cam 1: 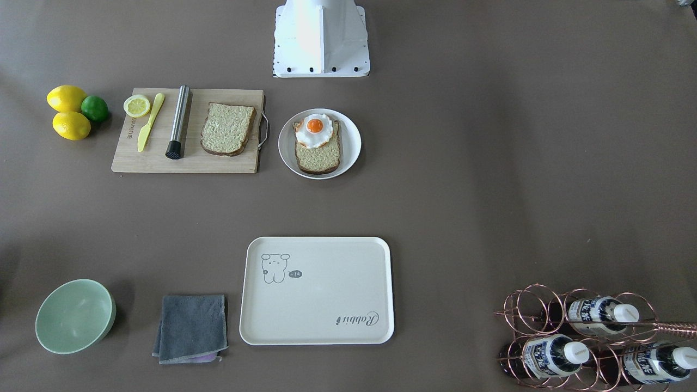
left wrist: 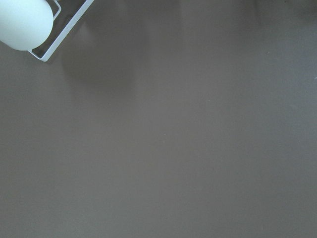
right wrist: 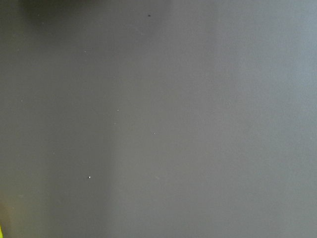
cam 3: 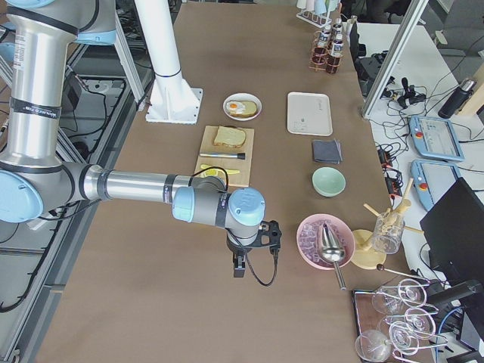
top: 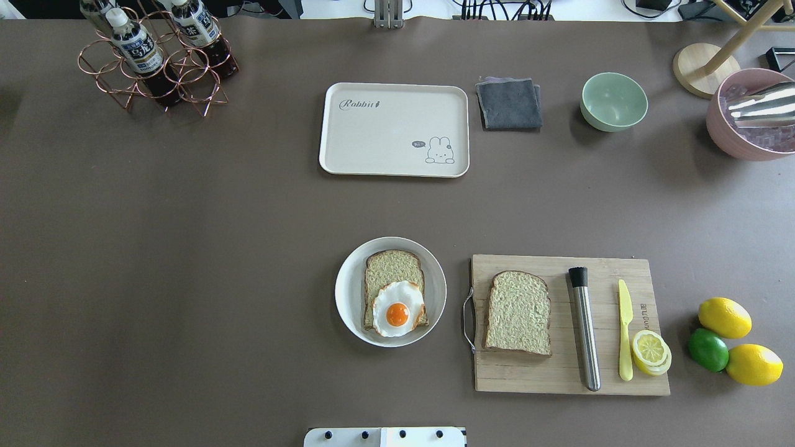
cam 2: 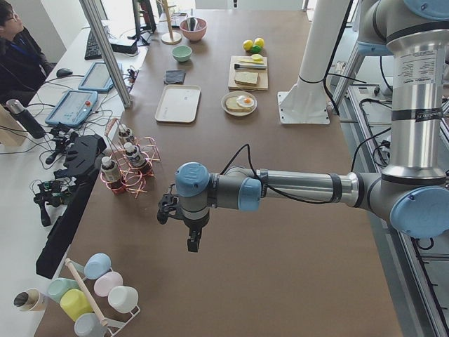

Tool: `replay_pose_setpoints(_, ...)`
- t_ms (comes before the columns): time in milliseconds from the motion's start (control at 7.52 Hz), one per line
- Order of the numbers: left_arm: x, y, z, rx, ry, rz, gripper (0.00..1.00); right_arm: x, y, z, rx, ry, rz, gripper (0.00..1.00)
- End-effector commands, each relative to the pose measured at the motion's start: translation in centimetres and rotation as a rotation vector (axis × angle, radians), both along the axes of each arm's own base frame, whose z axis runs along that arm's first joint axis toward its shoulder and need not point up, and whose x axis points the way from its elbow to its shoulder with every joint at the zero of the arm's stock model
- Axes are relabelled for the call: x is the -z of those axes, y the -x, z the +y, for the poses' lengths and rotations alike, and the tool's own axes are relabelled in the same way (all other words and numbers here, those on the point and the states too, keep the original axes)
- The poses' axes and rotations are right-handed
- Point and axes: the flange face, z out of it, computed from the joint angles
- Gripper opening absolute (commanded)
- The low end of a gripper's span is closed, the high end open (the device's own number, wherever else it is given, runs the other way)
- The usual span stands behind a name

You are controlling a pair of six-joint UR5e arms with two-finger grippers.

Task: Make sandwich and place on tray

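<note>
One bread slice point(top: 393, 268) with egg point(top: 399, 308) sits on its plate point(top: 348, 292) near the desk's point(top: 186, 279) robot-side edge, the second slice point(top: 518, 312) on the board point(top: 646, 372), the far-side tray point(top: 385, 133) unloaded; whether left pincer point(cam 2: 192, 243) or right pincer point(cam 3: 238, 268) is spread, I cannot tell.

brown table point(top: 186, 248), white side desk point(cam 2: 19, 172)
</note>
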Motion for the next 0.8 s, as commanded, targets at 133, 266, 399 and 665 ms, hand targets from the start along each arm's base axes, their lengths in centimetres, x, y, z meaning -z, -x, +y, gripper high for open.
replay_pose_setpoints(133,0.1,0.0,0.0,-0.001,-0.003,0.003,0.98,0.0,0.0,0.0,0.000,0.000,0.000,1.00)
replay_pose_setpoints(266,0.3,0.0,-0.1,-0.001,-0.009,0.003,0.98,0.0,0.0,0.0,0.000,0.000,0.000,1.00)
replay_pose_setpoints(399,1.2,0.0,-0.5,0.000,-0.028,-0.008,0.98,0.1,-0.1,-0.1,-0.001,-0.002,0.000,1.00)
replay_pose_setpoints(665,1.6,0.0,-0.8,0.000,-0.034,-0.002,0.98,0.2,0.0,-0.1,0.000,-0.005,0.000,1.00)
